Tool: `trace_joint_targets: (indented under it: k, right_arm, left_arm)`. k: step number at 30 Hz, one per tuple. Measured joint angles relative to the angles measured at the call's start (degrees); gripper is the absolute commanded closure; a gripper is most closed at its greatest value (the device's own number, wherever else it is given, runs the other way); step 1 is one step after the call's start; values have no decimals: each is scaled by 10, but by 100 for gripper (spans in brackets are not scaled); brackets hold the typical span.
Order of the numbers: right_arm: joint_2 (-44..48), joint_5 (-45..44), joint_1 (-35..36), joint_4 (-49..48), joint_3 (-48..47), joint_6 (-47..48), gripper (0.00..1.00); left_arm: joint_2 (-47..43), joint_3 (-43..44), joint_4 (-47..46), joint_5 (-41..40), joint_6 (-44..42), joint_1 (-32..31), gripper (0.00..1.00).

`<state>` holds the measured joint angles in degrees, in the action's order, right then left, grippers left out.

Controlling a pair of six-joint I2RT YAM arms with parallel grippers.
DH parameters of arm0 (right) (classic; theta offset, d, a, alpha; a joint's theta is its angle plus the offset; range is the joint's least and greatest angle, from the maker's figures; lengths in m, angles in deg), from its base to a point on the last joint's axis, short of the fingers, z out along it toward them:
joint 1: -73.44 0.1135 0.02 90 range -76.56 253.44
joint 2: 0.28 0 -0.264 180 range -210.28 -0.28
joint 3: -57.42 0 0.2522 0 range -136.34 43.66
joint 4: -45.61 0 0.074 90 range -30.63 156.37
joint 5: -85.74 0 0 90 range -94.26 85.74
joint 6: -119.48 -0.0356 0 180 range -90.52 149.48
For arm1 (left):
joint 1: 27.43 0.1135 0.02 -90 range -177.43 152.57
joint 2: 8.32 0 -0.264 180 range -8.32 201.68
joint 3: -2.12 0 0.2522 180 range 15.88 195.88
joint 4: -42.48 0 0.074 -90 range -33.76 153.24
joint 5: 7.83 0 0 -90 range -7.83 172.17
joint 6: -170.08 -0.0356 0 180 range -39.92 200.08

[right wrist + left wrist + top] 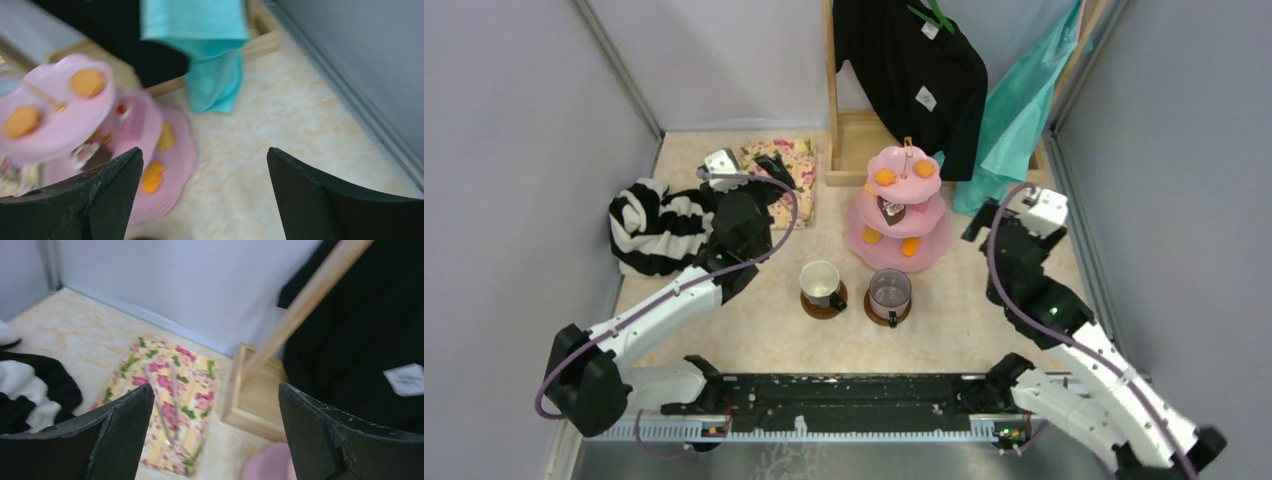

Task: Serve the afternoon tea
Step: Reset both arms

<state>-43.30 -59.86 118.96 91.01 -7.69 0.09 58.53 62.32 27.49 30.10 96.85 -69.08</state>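
- The black-and-white striped garment lies bunched at about nine o'clock on the table, against the left wall.
- The left gripper hangs above the floral-print cloth at about eleven o'clock. Its jaws are spread wide with nothing between them.
- The cream mug stands upright on a round brown saucer near the table's middle, at about seven o'clock from the pink three-tier cake stand.
- The lilac mug stands on the second saucer just beside the first, at three o'clock from it and six o'clock from the stand.
- The stand rises at about twelve o'clock from the mugs. Two orange pastries sit on its top tier, a brown one on the middle tier, and yellow-orange ones on the bottom tier.
- A wooden rack at twelve o'clock carries a black garment and a teal cloth.
- The right gripper hovers at three o'clock from the stand, apart from it. Its jaws are fully parted and grasp nothing; the table, part of the stand and the teal cloth show between them.
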Motion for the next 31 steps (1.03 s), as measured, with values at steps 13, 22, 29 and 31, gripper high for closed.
trace_joint_targets:
  k: [13, 22, 29, 31]
  right_arm:
    - [-219, 223, -374, -97, 26, 17, 1]
    - [-227, 177, -396, -217, 55, 23, 1]
    - [-284, 118, -397, -219, 38, -61, 7]
    - [-292, 99, -397, -209, 37, -82, 6]
  left_arm:
    - [100, -28, 44, 128, 24, 183, 6]
    - [148, -134, -75, 139, -2, 216, 13]
    - [207, -159, -195, 149, -50, 225, 10]
    - [219, -159, -223, 154, -64, 227, 10]
